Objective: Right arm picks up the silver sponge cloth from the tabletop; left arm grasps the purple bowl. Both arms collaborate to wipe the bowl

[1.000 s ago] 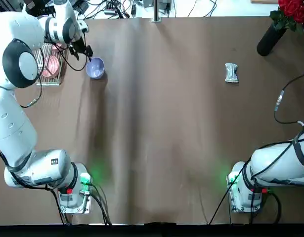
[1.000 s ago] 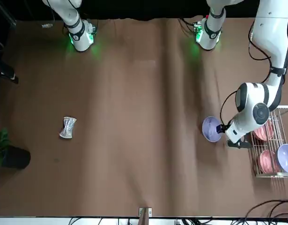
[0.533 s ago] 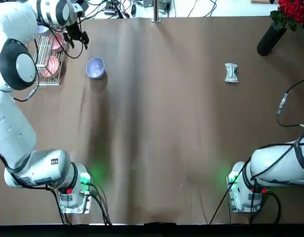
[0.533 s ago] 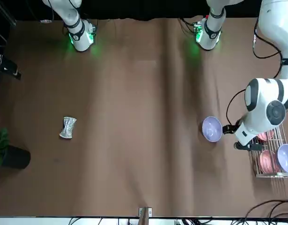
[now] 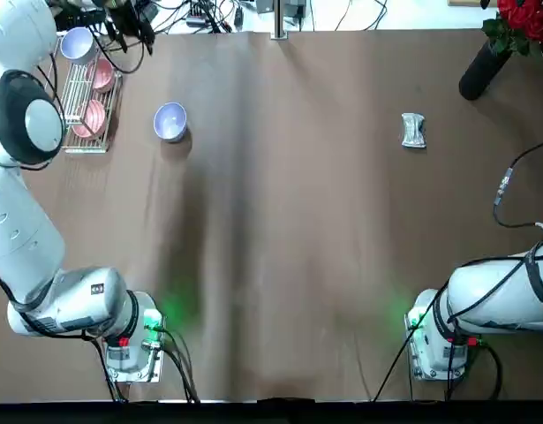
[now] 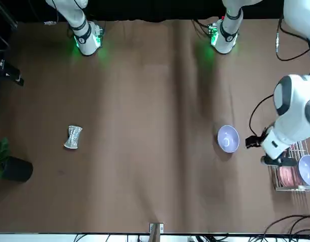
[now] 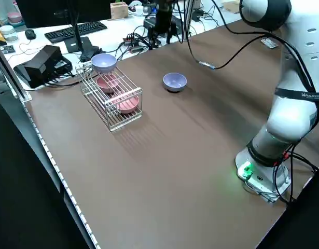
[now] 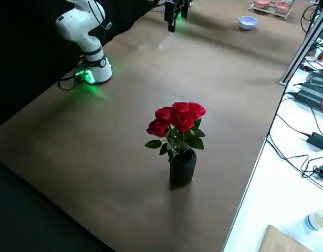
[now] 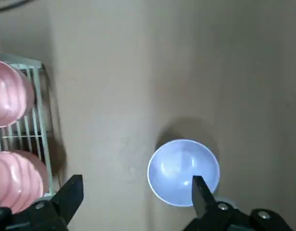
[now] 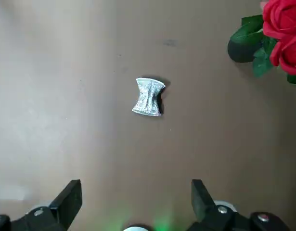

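Note:
The purple bowl (image 5: 169,121) stands upright on the brown tabletop at the far left, with nothing in it; it also shows as the bowl (image 6: 228,138) in the front view. My left gripper (image 5: 128,19) hangs open high over the table's far-left corner, clear of the bowl. In the left wrist view the gripper (image 9: 135,195) is open, and the bowl (image 9: 183,171) lies far below near one finger. The silver sponge cloth (image 5: 413,130) lies alone at the far right. My right gripper (image 10: 135,202) is open, well above the cloth (image 10: 148,96).
A wire rack (image 5: 84,104) with pink bowls and a lavender bowl (image 5: 79,44) stands left of the purple bowl. A dark vase of red roses (image 5: 483,64) is at the far-right corner, near the cloth. Cables lie beyond the far edge.
My left gripper has drawn away from the purple bowl's rim, rising toward the far-left corner. The bowl stays on the table. The cloth has not moved.

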`<action>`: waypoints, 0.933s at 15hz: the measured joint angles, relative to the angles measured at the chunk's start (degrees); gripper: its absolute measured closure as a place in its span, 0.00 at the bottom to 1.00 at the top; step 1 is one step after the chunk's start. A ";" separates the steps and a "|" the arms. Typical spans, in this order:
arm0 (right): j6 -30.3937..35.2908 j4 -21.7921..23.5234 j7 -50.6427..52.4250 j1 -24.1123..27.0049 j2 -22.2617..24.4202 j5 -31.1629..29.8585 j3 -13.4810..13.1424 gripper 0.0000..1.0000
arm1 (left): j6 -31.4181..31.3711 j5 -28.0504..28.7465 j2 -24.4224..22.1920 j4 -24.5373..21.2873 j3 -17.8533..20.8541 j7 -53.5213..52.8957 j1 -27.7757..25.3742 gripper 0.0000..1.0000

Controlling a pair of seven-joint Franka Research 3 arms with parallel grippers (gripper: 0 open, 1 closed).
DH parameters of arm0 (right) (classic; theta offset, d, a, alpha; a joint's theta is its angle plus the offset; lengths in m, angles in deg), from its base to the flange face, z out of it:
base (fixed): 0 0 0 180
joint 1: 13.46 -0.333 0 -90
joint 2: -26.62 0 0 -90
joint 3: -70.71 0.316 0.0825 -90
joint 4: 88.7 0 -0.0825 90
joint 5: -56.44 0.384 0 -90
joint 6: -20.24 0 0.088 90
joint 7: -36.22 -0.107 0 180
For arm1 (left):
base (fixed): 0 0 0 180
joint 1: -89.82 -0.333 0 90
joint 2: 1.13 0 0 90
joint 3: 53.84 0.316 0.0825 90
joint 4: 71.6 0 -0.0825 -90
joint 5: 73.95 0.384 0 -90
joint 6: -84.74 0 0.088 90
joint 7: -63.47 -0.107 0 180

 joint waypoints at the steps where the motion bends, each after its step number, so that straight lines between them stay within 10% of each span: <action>1: -0.06 0.01 0.00 -0.03 0.00 0.00 0.02 0.00 | 2.05 -0.85 -0.82 1.86 -0.04 0.00 0.00 0.00; 14: -0.63 0.13 0.00 -0.12 0.00 -0.01 0.12 0.00 | 17.90 -5.20 -9.40 6.72 0.38 -0.31 -0.16 0.00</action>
